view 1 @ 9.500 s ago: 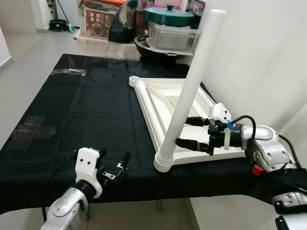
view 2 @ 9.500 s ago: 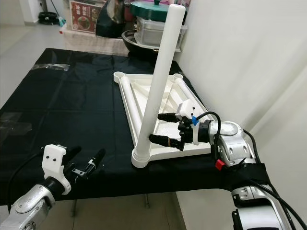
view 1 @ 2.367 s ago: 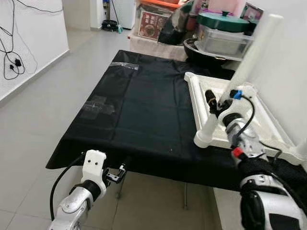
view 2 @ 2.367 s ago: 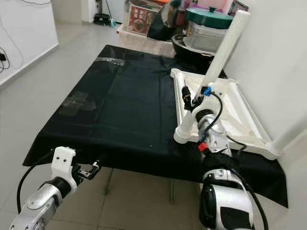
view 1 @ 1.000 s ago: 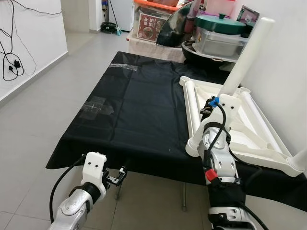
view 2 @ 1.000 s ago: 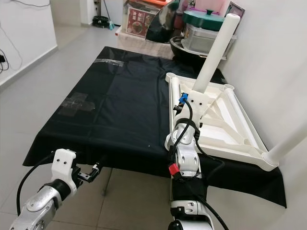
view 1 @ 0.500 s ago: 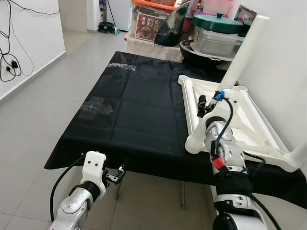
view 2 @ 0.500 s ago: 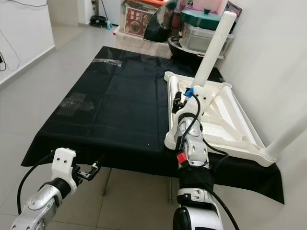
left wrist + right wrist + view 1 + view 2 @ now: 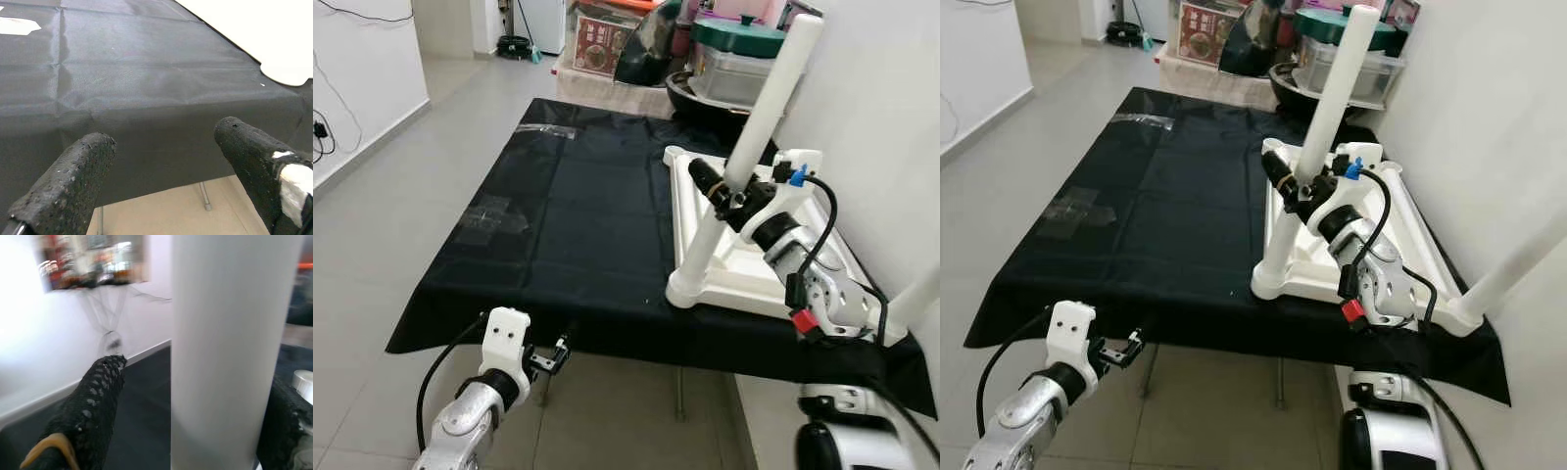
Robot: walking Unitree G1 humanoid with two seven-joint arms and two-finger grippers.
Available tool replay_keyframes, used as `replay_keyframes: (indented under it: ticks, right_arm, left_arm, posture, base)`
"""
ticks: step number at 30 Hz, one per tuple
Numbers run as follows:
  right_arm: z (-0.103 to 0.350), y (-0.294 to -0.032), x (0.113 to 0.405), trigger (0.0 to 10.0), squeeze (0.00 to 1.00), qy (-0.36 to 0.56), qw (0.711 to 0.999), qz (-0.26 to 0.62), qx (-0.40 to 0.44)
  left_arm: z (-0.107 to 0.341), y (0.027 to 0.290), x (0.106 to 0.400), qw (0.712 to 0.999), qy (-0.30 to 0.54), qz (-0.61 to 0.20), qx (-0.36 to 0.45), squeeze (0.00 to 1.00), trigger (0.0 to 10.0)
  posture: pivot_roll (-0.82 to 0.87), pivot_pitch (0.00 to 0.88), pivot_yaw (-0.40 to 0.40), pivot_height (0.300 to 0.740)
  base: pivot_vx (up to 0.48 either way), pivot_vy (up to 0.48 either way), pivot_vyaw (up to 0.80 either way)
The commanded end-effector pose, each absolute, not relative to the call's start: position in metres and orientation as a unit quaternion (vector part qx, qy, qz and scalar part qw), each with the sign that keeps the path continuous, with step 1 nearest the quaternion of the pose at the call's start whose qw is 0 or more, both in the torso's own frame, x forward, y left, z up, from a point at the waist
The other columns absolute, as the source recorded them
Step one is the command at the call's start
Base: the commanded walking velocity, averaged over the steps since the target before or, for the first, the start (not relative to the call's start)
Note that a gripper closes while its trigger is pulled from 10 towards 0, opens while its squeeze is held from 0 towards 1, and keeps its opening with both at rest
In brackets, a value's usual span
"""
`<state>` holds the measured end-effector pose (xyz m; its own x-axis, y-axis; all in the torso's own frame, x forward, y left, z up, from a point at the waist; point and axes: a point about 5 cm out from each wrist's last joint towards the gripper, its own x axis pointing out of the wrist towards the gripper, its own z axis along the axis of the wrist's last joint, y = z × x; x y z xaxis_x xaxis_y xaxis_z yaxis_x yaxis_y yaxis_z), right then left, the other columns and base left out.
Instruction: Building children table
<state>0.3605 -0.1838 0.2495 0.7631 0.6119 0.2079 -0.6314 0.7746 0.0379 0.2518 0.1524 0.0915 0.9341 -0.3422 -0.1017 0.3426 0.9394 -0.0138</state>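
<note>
Black-clothed table (image 9: 558,225) carries upturned white tabletop (image 9: 759,264); tape patches (image 9: 489,215) on cloth.

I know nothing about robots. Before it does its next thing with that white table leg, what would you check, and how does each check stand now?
1. Right tool around the upright white leg: ok, one finger on each side.
2. Firm grip on the leg: cannot tell.
3. Leg seated in the corner socket of the upside-down tabletop: ok, it stands there, tilted.
4. Tabletop resting on the black cloth: ok.
5. Left tool out of the way: ok, open, low before the table's edge.
</note>
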Motion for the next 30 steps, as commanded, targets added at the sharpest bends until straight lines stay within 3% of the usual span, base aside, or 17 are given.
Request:
replay_keyframes:
  ticks: [1, 3, 4, 5, 12, 13, 14, 15, 16, 18, 20, 21, 23, 24, 26, 29, 30]
  right_arm:
    - [0.245, -0.169, 0.362, 10.0, 0.0, -0.07, 0.913, 0.402, 0.025]
    - [0.24, -0.168, 0.365, 10.0, 0.0, -0.053, 0.909, 0.414, 0.012]
    - [0.237, -0.169, 0.369, 1.6, 0.0, -0.044, 0.914, 0.404, 0.002]
    - [0.233, -0.17, 0.373, 0.0, 0.0, -0.034, 0.923, 0.384, -0.007]
    - [0.21, -0.183, 0.385, 0.0, 0.0, 0.026, 0.966, 0.257, -0.028]
    - [0.199, -0.194, 0.388, 0.0, 0.0, 0.05, 0.984, 0.17, -0.02]
    - [0.199, -0.194, 0.388, 0.0, 0.0, 0.05, 0.984, 0.17, -0.02]
    - [0.188, -0.208, 0.388, 0.0, 0.0, 0.064, 0.996, 0.064, -0.004]
    - [0.188, -0.208, 0.388, 0.0, 0.0, 0.064, 0.996, 0.064, -0.004]
    - [0.163, -0.23, 0.377, 0.0, 0.0, 0.083, 0.99, -0.106, 0.046]
    - [0.163, -0.23, 0.377, 0.0, 0.0, 0.083, 0.99, -0.106, 0.046]
    - [0.142, -0.243, 0.362, 0.0, 0.0, 0.099, 0.975, -0.19, 0.056]
    - [0.136, -0.251, 0.358, 0.0, 0.0, 0.103, 0.97, -0.214, 0.054]
    - [0.135, -0.268, 0.355, 0.0, 0.0, 0.106, 0.961, -0.25, 0.055]
    - [0.135, -0.268, 0.355, 0.0, 0.0, 0.106, 0.961, -0.25, 0.055]
    - [0.147, -0.306, 0.349, 0.0, 0.0, 0.095, 0.934, -0.338, 0.062]
    - [0.147, -0.306, 0.349, 0.0, 0.0, 0.095, 0.934, -0.338, 0.062]
  left_arm:
    - [0.091, 0.15, 0.253, 0.982, 0.052, -0.18, 0.006, 0.0, 10.0]
    - [0.092, 0.15, 0.253, 0.983, 0.05, -0.179, 0.006, 0.0, 10.0]
    - [0.092, 0.151, 0.252, 0.983, 0.05, -0.177, 0.006, 0.0, 10.0]
    - [0.092, 0.151, 0.251, 0.983, 0.05, -0.176, 0.006, 0.0, 10.0]
    - [0.091, 0.152, 0.249, 0.983, 0.052, -0.176, 0.007, 0.0, 10.0]
    - [0.091, 0.152, 0.249, 0.983, 0.053, -0.176, 0.007, 0.0, 10.0]
    - [0.091, 0.152, 0.249, 0.983, 0.053, -0.176, 0.007, 0.0, 10.0]
    - [0.091, 0.151, 0.249, 0.983, 0.053, -0.177, 0.007, 0.0, 10.0]
    - [0.091, 0.151, 0.249, 0.983, 0.053, -0.177, 0.007, 0.0, 10.0]
    - [0.091, 0.15, 0.25, 0.982, 0.054, -0.179, 0.007, 0.0, 10.0]
    - [0.091, 0.15, 0.25, 0.982, 0.054, -0.179, 0.007, 0.0, 10.0]
    - [0.091, 0.15, 0.25, 0.982, 0.054, -0.179, 0.008, 0.0, 10.0]
    - [0.091, 0.15, 0.25, 0.982, 0.055, -0.178, 0.008, 0.0, 10.0]
    - [0.09, 0.151, 0.25, 0.983, 0.056, -0.176, 0.009, 0.0, 10.0]
    - [0.09, 0.151, 0.25, 0.983, 0.056, -0.176, 0.009, 0.0, 10.0]
    - [0.089, 0.153, 0.25, 0.983, 0.058, -0.173, 0.01, 0.0, 10.0]
    - [0.089, 0.153, 0.25, 0.983, 0.058, -0.173, 0.01, 0.0, 10.0]
  posture:
    - [0.08, 0.0, -0.185, 0.74]
    - [0.09, 0.0, -0.186, 0.74]
    - [0.09, 0.0, -0.187, 0.74]
    - [0.09, 0.0, -0.186, 0.74]
    - [0.08, 0.0, -0.18, 0.74]
    - [0.08, 0.0, -0.177, 0.74]
    - [0.08, 0.0, -0.177, 0.74]
    - [0.07, 0.0, -0.173, 0.74]
    - [0.07, 0.0, -0.173, 0.74]
    - [0.07, 0.0, -0.167, 0.74]
    - [0.07, 0.0, -0.167, 0.74]
    - [0.07, 0.0, -0.164, 0.74]
    - [0.07, 0.0, -0.164, 0.74]
    - [0.07, 0.0, -0.164, 0.74]
    - [0.07, 0.0, -0.164, 0.74]
    - [0.06, 0.0, -0.162, 0.74]
    - [0.06, 0.0, -0.162, 0.74]
  base:
    - [0.0, 0.0, 0.0]
    - [0.0, 0.0, 0.0]
    - [0.0, 0.0, 0.0]
    - [0.0, 0.0, 0.0]
    - [0.0, 0.0, 0.0]
    - [0.0, 0.0, 0.0]
    - [0.0, 0.0, 0.0]
    - [0.0, 0.0, 0.0]
    - [0.0, 0.0, 0.0]
    - [0.0, 0.0, 0.0]
    - [0.0, 0.0, 0.0]
    - [0.0, 0.0, 0.0]
    - [0.0, 0.0, 0.0]
    - [0.0, 0.0, 0.0]
    - [0.0, 0.0, 0.0]
    - [0.0, 0.0, 0.0]
    - [0.0, 0.0, 0.0]
